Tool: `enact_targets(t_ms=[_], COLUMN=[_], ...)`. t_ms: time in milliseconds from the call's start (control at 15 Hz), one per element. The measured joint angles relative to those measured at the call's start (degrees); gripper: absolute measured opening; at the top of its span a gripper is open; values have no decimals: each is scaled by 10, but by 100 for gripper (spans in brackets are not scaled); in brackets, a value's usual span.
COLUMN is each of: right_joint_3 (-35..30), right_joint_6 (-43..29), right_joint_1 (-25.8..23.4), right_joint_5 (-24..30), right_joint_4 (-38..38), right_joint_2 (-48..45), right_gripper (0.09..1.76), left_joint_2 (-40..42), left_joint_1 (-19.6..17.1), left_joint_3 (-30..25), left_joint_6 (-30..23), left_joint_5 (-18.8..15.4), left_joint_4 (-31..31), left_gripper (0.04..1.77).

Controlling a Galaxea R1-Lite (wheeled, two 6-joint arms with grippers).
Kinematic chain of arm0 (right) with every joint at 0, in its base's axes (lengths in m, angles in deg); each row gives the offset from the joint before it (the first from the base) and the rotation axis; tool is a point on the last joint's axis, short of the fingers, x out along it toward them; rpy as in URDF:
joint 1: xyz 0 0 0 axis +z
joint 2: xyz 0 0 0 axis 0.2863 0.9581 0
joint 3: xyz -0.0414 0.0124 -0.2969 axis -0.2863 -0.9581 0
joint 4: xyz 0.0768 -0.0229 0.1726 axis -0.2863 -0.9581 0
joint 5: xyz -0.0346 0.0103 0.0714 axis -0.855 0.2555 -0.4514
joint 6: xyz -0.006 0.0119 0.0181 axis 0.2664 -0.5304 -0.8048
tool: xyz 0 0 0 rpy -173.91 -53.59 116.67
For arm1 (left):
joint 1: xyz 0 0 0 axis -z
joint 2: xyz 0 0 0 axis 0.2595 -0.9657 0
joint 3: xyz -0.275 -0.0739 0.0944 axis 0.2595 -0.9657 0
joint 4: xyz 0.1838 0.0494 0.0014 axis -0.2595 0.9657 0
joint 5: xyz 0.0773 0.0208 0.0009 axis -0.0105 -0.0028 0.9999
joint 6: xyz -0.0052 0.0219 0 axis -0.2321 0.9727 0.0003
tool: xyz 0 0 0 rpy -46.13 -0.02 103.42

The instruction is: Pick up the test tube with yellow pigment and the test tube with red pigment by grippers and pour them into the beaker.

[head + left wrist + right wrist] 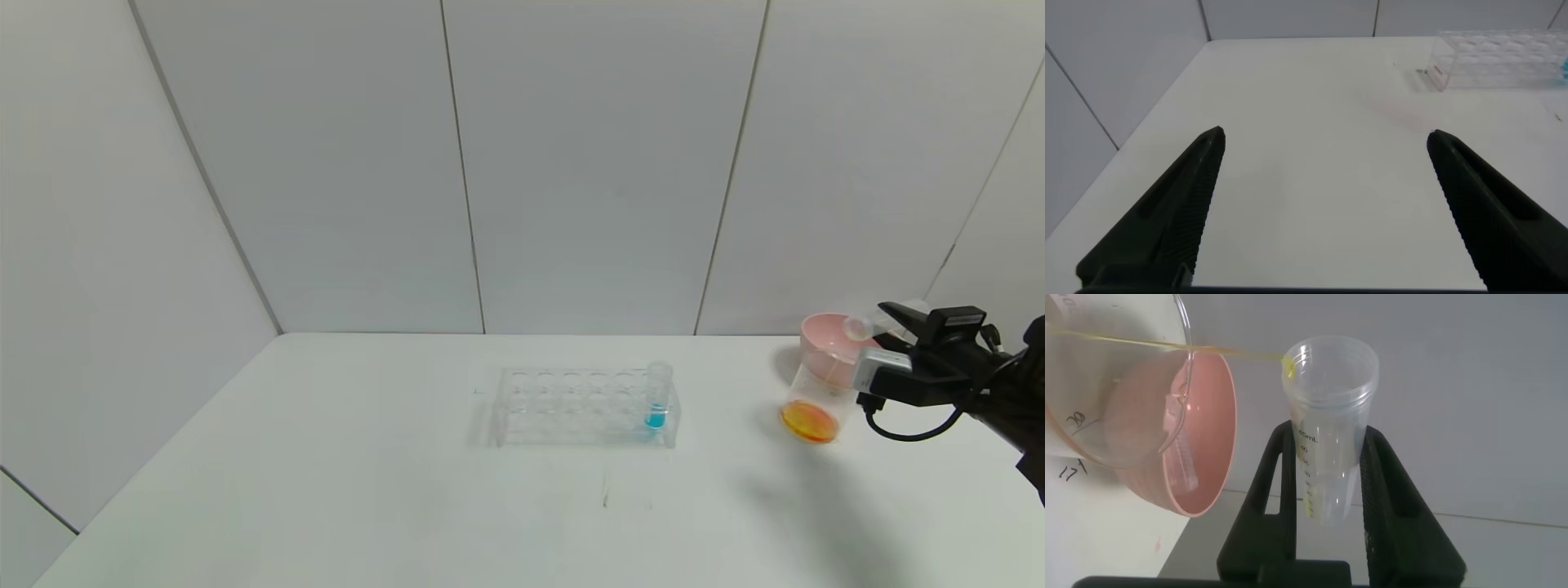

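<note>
1. The right claw (886, 343), at the far right of the table (326, 490), is clenched on a tilted, near-empty test tube (1327, 441) whose mouth carries a yellow drop; by that trace it is judged to be the test tube with yellow pigment.

2. The beaker (815, 408) stands just below and beside the claw, in front of the pink bowl (829, 343), with orange liquid pooled at its bottom. In the right wrist view a thin yellow thread runs from the tube's lip to the beaker's rim.

3. Judged from this, the pour is in its last moments: the orange colour suggests both pigments are already in.

4. A second clear tube appears to lie inside the pink bowl, likely the test tube with red pigment, emptied; this cannot be told for sure.

5. The next move probably calls for righting the tube without flicking the last drop, then setting it down in the bowl.

6. The clear rack (584, 407) at mid-table holds only the blue tube (657, 400).

7. The left claw (1323, 212) hangs released over bare table, well apart from the work.
</note>
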Motion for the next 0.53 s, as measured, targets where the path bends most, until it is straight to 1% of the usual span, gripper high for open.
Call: enact_targets(t_ms=[533], right_joint_3=[0], right_joint_6=[0], right_joint_1=[0], right_joint_5=[0], right_joint_4=[0], right_joint_2=[-2], right_gripper=[53], left_joint_2=[0], left_joint_1=[0], left_joint_3=[0], left_joint_6=[0], left_joint_5=[0], left_joint_4=[0], left_gripper=[176])
